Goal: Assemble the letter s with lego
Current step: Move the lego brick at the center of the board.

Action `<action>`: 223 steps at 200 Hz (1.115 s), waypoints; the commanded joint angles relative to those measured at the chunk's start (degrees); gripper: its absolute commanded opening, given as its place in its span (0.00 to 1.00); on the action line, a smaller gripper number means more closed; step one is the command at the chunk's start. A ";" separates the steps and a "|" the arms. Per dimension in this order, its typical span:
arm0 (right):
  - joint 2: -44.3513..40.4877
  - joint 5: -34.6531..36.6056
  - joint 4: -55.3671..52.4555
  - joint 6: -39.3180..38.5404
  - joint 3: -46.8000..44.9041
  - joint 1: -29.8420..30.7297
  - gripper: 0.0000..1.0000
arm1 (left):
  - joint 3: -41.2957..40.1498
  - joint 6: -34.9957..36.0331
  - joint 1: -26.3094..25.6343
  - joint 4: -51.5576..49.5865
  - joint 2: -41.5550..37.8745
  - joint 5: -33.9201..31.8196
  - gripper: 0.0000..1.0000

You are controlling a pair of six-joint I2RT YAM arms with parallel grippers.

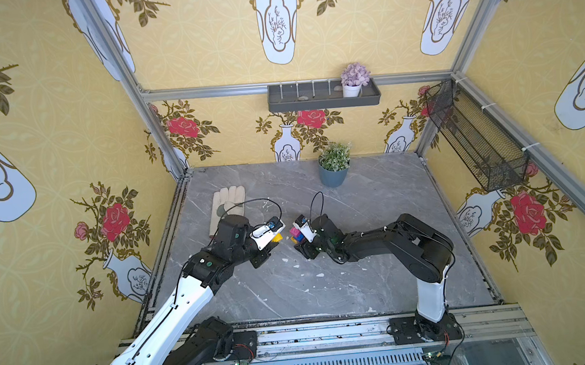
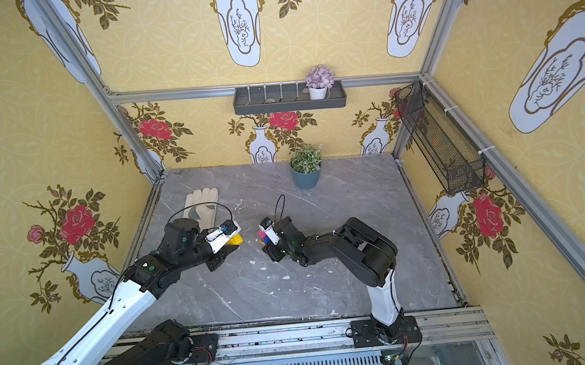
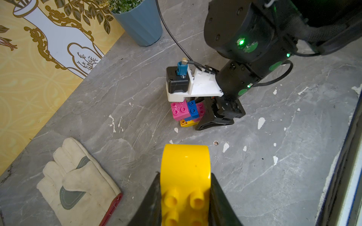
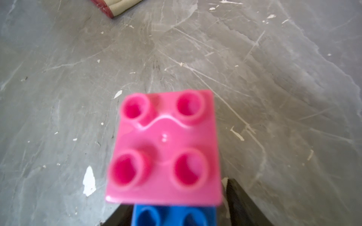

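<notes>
Left gripper point(image 3: 185, 176) is pinching the yellow brick point(image 3: 185, 160) by its smooth sides, studs bare. It looks like hard, light, slick plastic, so flat faces are the place to squeeze. Ahead of it, apart, is the stack point(image 3: 186, 111): pink, blue, pink, yellow. Right gripper point(image 4: 173, 203) brackets its blue brick point(image 4: 174, 215); clamped or not, I cannot tell. I'd expect joining to need firm, square pressing.

Robot lab booth: aluminium frame point(image 1: 207, 91), wallpapered panels point(image 1: 203, 38), marble-look tabletop point(image 1: 374, 213), arm-mounting rail point(image 1: 330, 334).

Blurred pink brick point(image 4: 163, 148) joined to blue brick point(image 4: 174, 215), between dark fingers point(image 4: 242, 205).
</notes>
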 commanded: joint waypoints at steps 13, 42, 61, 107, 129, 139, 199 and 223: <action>-0.49 3.19 -2.04 -1.96 -1.26 1.65 0.43 | -0.15 -0.09 -0.25 -0.43 0.28 -0.22 0.00; -2.02 3.75 -2.25 -3.01 -3.37 1.72 0.26 | -0.05 0.05 -0.25 -0.43 0.71 0.12 0.00; -2.63 3.27 -2.61 -4.02 -4.25 1.76 0.23 | 0.24 0.16 -0.39 -0.34 1.33 0.36 0.00; -6.78 -3.69 -5.10 -7.87 -8.30 2.29 0.22 | 0.40 2.55 -1.28 -1.52 2.69 1.25 0.00; -9.44 -7.50 -9.07 -11.04 -10.78 3.68 0.23 | 0.08 5.31 -2.56 -2.87 3.68 2.10 0.00; -10.66 -7.91 -9.61 -11.78 -12.12 4.19 0.23 | -0.08 6.52 -3.22 -3.37 4.41 2.30 0.00; -13.10 -6.97 -10.01 -13.14 -14.55 4.43 0.73 | 0.00 9.50 -6.50 -2.75 9.42 3.60 0.00; -17.62 -5.51 -9.39 -12.13 -14.66 4.31 0.76 | -0.11 9.94 -6.73 -2.29 9.96 3.30 0.00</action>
